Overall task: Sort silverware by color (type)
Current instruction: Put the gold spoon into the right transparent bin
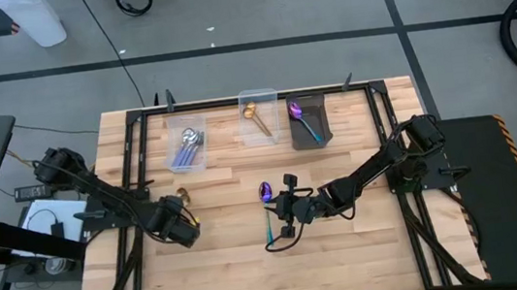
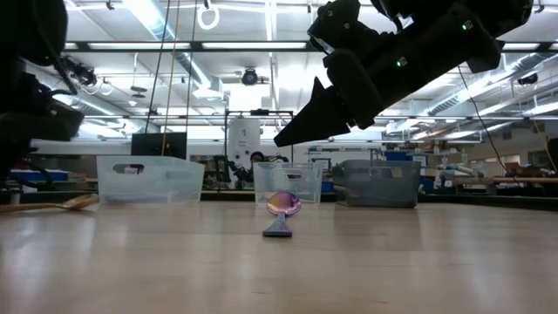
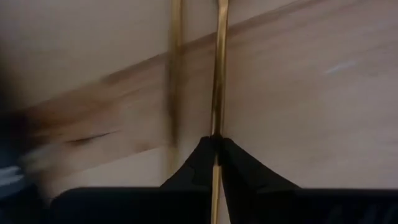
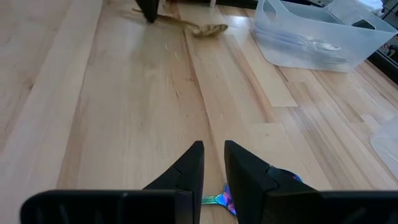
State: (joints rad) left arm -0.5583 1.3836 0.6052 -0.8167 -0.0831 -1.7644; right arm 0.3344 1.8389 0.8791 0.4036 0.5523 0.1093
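Left wrist view first: the left gripper (image 3: 216, 155) has its two dark fingers pressed together on the thin handle of a gold spoon (image 3: 219, 74), which runs straight ahead from the fingertips over the pale wood of the counter (image 3: 311, 93). From above, this gripper (image 1: 182, 224) sits on the left half of the counter, with the gold bowl (image 1: 184, 193) showing just beyond it.

The right gripper (image 4: 213, 163) hangs above the counter with a narrow gap between its fingers, and nothing is caught in that gap. Directly beneath the fingertips lies an iridescent purple-blue spoon (image 4: 227, 199), its teal handle partly hidden by the fingers. In the high view this gripper (image 1: 287, 222) is near the middle of the counter, the spoon's purple bowl (image 1: 266, 192) just ahead of it and the teal handle (image 1: 269, 228) alongside it. The low view shows that spoon (image 2: 281, 212) flat on the wood, clear of the fingers above.

Farther from both grippers, three bins stand in a row along the far edge. The clear bin (image 1: 188, 145) beyond the left gripper holds several silver spoons (image 1: 187, 149). The middle clear bin (image 1: 259, 116) holds another gold spoon (image 1: 254, 116). The dark bin (image 1: 309, 123), beyond the right gripper, holds a purple-blue spoon with a teal handle (image 1: 303, 120).
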